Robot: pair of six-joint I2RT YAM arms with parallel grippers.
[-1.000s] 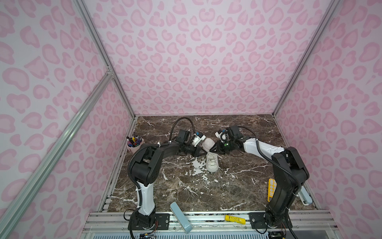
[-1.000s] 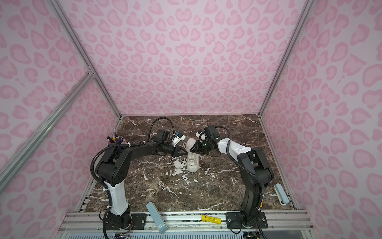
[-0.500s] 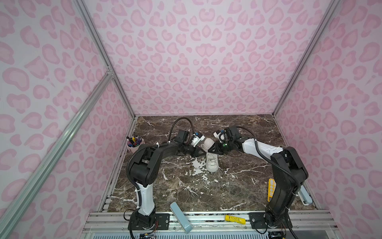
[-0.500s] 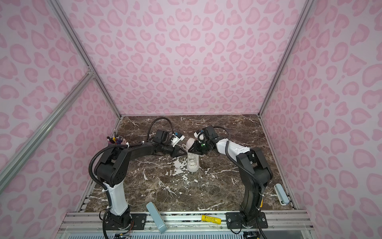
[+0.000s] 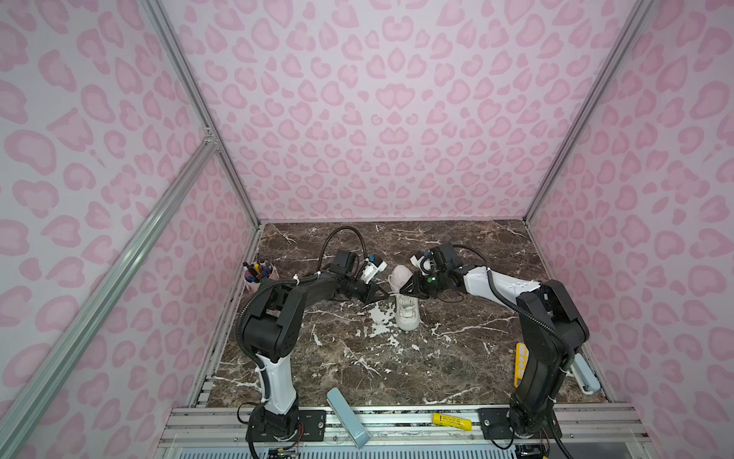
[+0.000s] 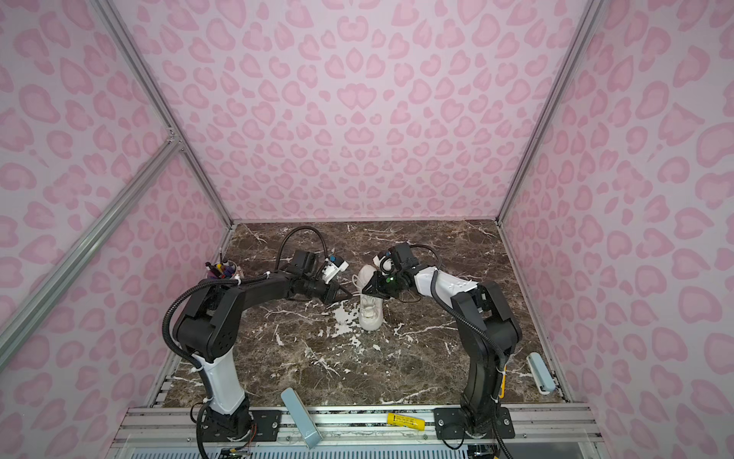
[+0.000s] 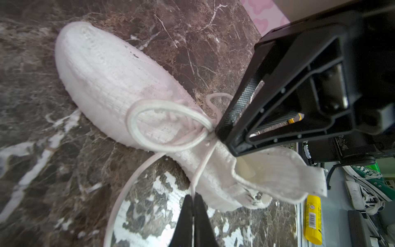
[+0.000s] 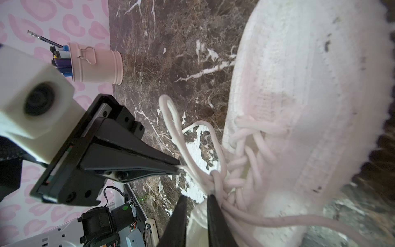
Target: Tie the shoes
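Note:
The white shoe (image 5: 406,308) (image 6: 371,308) stands mid-table in both top views, with a gripper at each side of its laces. My left gripper (image 5: 384,296) (image 7: 194,197) is shut on one thin lace strand (image 7: 201,166) that runs taut to the knot. A round lace loop (image 7: 136,128) lies over the toe. My right gripper (image 5: 402,292) (image 8: 196,197) has its tips at the knot (image 8: 213,177). Its jaws stand a narrow way apart, and white shoe fabric shows in the gap. I cannot tell whether anything is pinched there. A second, slim loop (image 8: 168,107) sticks out beside the left gripper's tip.
A pink pen cup (image 5: 260,274) stands by the left wall. At the front edge lie a grey-blue bar (image 5: 347,417) and a yellow tube (image 5: 451,421). A yellow strip (image 5: 521,363) and a pale blue case (image 5: 584,373) lie beside the right arm's base.
My right gripper has stayed over the shoe at the lace knot. The left gripper has moved a little left, away from the shoe, still shut on the strand.

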